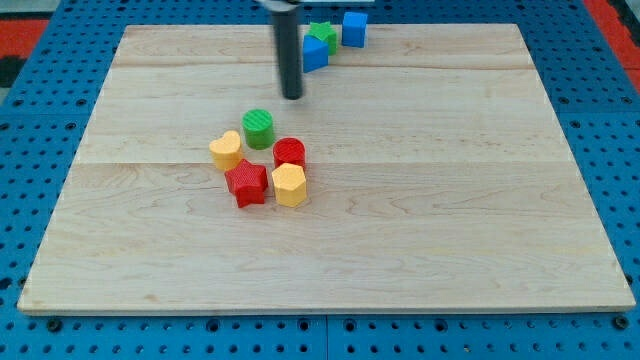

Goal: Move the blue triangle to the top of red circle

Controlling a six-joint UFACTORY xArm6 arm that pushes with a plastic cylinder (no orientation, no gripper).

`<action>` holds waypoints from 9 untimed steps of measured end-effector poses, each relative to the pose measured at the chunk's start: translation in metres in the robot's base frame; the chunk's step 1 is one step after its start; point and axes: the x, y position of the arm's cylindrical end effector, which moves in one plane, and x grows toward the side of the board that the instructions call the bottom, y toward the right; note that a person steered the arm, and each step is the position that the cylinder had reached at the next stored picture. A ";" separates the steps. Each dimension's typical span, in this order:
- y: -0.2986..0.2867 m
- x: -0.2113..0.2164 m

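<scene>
Currently my tip (pixel 292 97) touches nothing, resting on bare board. Just up-right of it lies the blue triangle (pixel 314 54), touching a green block (pixel 322 33). Below it sits a green cylinder (pixel 258 128), then the red circle (pixel 289 152), so the triangle's goal spot looks partly crowded.

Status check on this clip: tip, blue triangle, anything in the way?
My tip on bare board, below-left of the blue triangle block. Red circle block in the centre cluster. Green cylinder block sits at its upper left.
</scene>
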 end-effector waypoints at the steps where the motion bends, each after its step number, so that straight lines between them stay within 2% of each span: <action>1: 0.090 -0.055; 2: 0.126 -0.123; 3: 0.118 -0.127; 5: 0.004 -0.127; 6: 0.004 -0.126; 7: 0.009 -0.122; 9: -0.031 -0.045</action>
